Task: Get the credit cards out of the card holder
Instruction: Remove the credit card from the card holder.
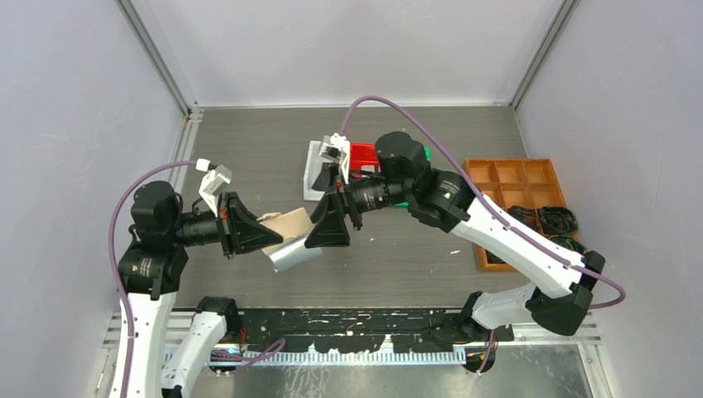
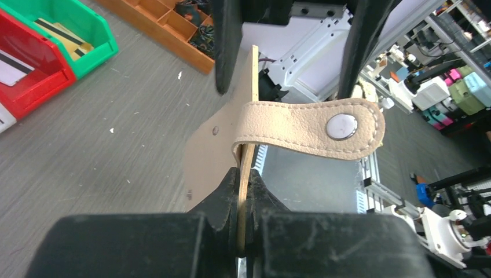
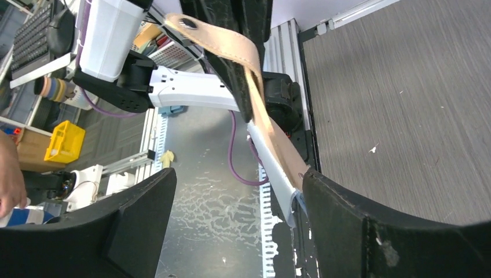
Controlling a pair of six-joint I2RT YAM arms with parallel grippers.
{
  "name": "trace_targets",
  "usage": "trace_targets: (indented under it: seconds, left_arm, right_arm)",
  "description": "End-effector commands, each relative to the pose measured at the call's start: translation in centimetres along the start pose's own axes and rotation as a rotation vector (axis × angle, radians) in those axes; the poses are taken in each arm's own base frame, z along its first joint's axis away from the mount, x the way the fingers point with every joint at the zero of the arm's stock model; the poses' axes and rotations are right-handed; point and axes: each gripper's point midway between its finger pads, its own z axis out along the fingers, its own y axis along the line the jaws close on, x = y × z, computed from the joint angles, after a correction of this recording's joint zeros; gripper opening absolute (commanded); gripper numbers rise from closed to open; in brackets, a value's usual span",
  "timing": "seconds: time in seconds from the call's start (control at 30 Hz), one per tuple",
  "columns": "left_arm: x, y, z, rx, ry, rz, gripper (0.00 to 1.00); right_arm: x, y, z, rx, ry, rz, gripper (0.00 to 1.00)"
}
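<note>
**A:** Where is the holder?

**B:** The small beige leather-like folding card holder [image 1: 288,225] hangs above the grey wood-grain tabletop [image 1: 398,265]. In the top view it is left of centre, between the two grippers.

**A:** Which one has it?

**B:** The left gripper [image 2: 244,180]. Low in the middle of the left wrist view, its black jaws are pinched tight on the holder's thin edge. The stitched snap tab [image 2: 312,128], with its silver stud, curls off to the right just above them.

**A:** And the other?

**B:** The right gripper [image 3: 238,174] stands spread wide and grips nothing. In its wrist view the holder slants from the upper centre down towards the right-hand finger [image 3: 370,226]. The holder's lower end, with the shiny clear sleeve [image 3: 277,174], reaches that finger's tip. I cannot tell whether they touch, or whether a card sits inside.

**A:** What else is around?

**B:** At the upper left of the left wrist view, a red plastic bin [image 2: 35,92] holds a white-grey card [image 2: 10,68] with a dark stripe. Beside it, a green plastic bin [image 2: 92,55] holds a gold card [image 2: 61,36]. An orange compartment tray [image 1: 485,174] sits at the right of the top view with dark cables in its near cells. There the right arm crosses over the bins and hides most of them.
</note>
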Motion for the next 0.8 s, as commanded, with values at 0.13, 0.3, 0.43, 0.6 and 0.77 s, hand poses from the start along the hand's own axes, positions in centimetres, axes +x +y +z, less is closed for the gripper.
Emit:
trace_targets:
  seconds: [0.13, 0.3, 0.43, 0.6, 0.77]
  left_arm:
    - [-3.0, -3.0, -0.2, 0.091, -0.011, -0.004, 0.00]
    - [-3.2, -3.3, -0.3, 0.097, -0.009, -0.015, 0.00]
    - [-3.4, -2.3, -0.1, 0.051, -0.026, -0.028, 0.26]
    - [-3.3, -1.5, 0.1, 0.022, -0.042, -0.065, 0.72]
    - [-3.8, -1.4, 0.0, -0.015, -0.091, -0.032, 0.58]
  right_arm:
    - [-1.5, -0.8, 2.1, -0.035, -0.009, -0.028, 0.77]
    - [-1.9, -1.1, 2.4, -0.027, -0.018, -0.029, 0.53]
    - [-3.0, 0.6, 2.0, -0.096, -0.070, -0.017, 0.03]
    - [-4.5, 2.4, 1.2, -0.150, -0.184, 0.042, 0.01]
    - [-5.2, 2.7, 1.1, -0.176, -0.250, 0.094, 0.01]
